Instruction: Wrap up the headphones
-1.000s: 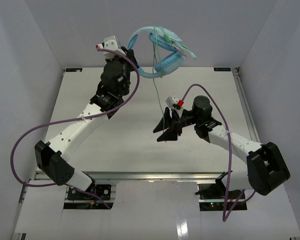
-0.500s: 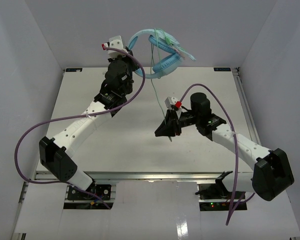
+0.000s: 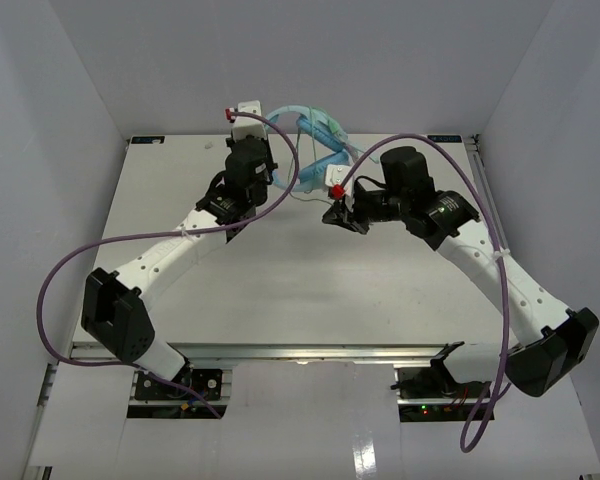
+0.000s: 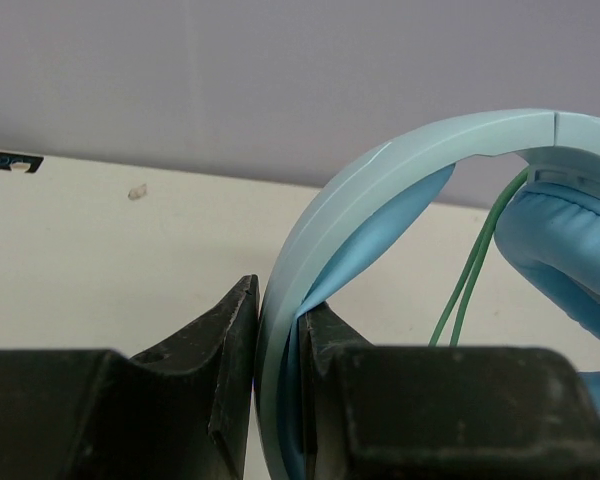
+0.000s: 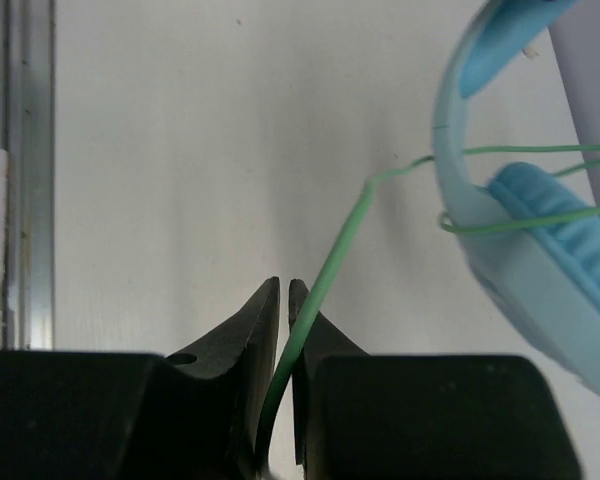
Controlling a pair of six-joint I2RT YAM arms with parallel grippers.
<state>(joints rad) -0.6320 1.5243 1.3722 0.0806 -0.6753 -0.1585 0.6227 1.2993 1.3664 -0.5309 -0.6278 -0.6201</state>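
Your left gripper (image 4: 277, 315) pinches the light blue plastic headphones (image 4: 400, 160) by their curved headband; thin green cord (image 4: 487, 232) alongside.

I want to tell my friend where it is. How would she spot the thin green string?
Look to the far edge of the white table, where the two arms meet at the light blue headphones. The cord runs from them into the right tool, pinched between its tips. It is very thin and green, unlike the thick purple cables looping along the arms.
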